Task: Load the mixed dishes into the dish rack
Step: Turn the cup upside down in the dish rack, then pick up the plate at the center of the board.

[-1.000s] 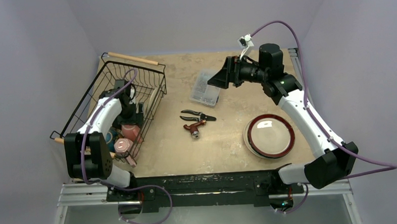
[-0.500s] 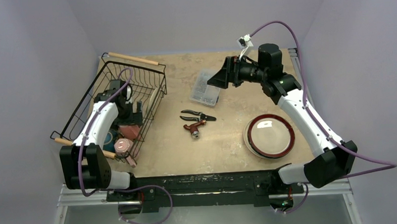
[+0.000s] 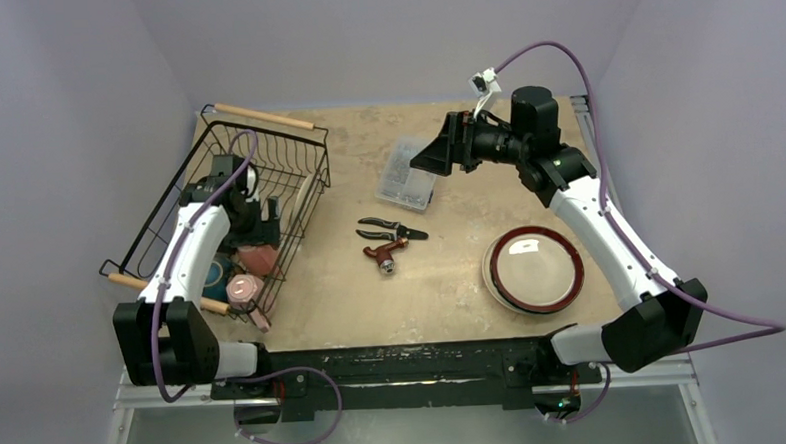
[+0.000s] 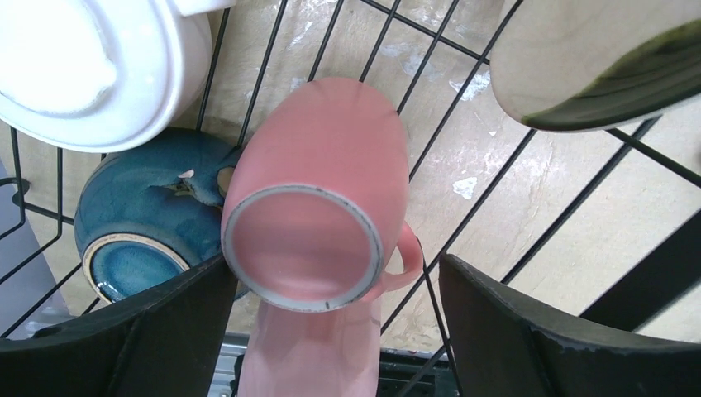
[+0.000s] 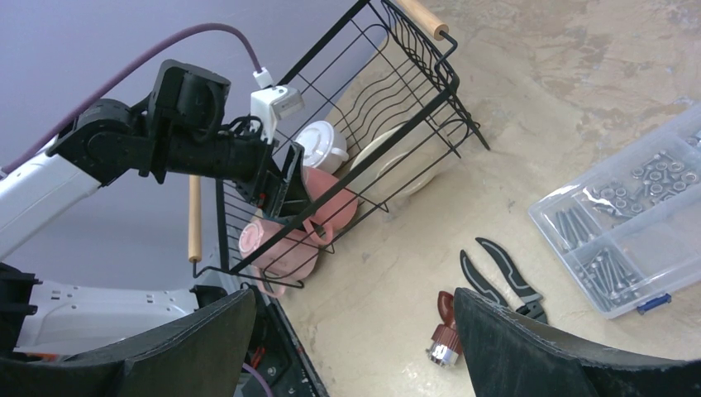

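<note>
The left gripper [image 4: 335, 273] hangs inside the rack [image 4: 488, 194], its jaws wide apart and holding nothing, over a pink mug [image 4: 318, 182] lying on its side. Near the mug sit a white cup [image 4: 78, 66], a teal bowl [image 4: 136, 223] and a cream plate [image 4: 579, 58]. A blurred pink shape [image 4: 314, 356] below is probably a second mug. The right gripper [image 5: 354, 298] hovers spread and empty. A red-rimmed plate [image 3: 533, 269] lies on the table [image 3: 452, 279].

I see my right gripper [image 5: 351, 335] at 6 o'clock, jaws wide apart. Dish rack [image 5: 388, 91] at 11. Left gripper [image 5: 281, 194] hangs inside it above two pink mugs [image 5: 335, 201]. White cup [image 5: 322, 147] and cream plate [image 5: 413, 157] just beyond. Clear compartment box [image 5: 636, 219] at 3, black pliers [image 5: 500, 277] and red tool [image 5: 446, 331] at 5.
</note>
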Action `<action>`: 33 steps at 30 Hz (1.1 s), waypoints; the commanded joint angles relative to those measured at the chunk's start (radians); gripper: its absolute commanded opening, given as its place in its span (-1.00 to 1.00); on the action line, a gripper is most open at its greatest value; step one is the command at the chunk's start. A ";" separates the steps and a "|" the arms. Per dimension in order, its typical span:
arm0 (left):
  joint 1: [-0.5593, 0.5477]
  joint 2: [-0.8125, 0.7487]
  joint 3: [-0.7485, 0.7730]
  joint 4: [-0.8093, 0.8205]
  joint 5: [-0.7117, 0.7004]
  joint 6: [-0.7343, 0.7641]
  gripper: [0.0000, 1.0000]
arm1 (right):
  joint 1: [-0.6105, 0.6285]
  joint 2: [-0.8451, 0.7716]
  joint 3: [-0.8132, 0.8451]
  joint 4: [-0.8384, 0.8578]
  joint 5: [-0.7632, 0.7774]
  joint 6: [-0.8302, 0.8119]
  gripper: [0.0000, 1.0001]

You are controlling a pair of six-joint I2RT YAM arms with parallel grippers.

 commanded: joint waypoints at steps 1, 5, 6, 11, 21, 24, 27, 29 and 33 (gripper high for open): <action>0.006 -0.025 0.042 -0.037 0.032 -0.013 0.72 | -0.001 0.005 0.006 0.041 -0.010 0.003 0.82; 0.006 -0.024 0.023 -0.048 -0.005 -0.008 0.61 | 0.000 0.007 0.004 0.046 -0.009 0.009 0.82; 0.006 -0.030 0.017 -0.045 -0.012 -0.004 0.59 | 0.000 0.009 0.002 0.047 -0.008 0.010 0.82; 0.006 -0.052 0.024 -0.064 -0.037 0.002 0.58 | 0.000 0.016 0.001 0.052 -0.009 0.020 0.82; 0.006 -0.170 0.161 -0.147 -0.018 -0.168 1.00 | -0.001 0.088 0.053 -0.015 0.025 0.022 0.82; 0.006 -0.213 0.185 -0.166 0.050 -0.221 1.00 | 0.000 0.125 0.067 -0.044 0.074 0.063 0.80; 0.006 -0.253 0.193 -0.168 0.224 -0.281 1.00 | 0.000 0.160 0.076 -0.113 0.154 0.112 0.77; 0.002 -0.284 0.177 -0.141 0.373 -0.336 0.92 | -0.002 0.174 0.070 -0.169 0.240 0.147 0.76; -0.054 -0.352 0.143 -0.065 0.517 -0.435 0.88 | -0.011 0.173 0.027 -0.240 0.345 0.200 0.75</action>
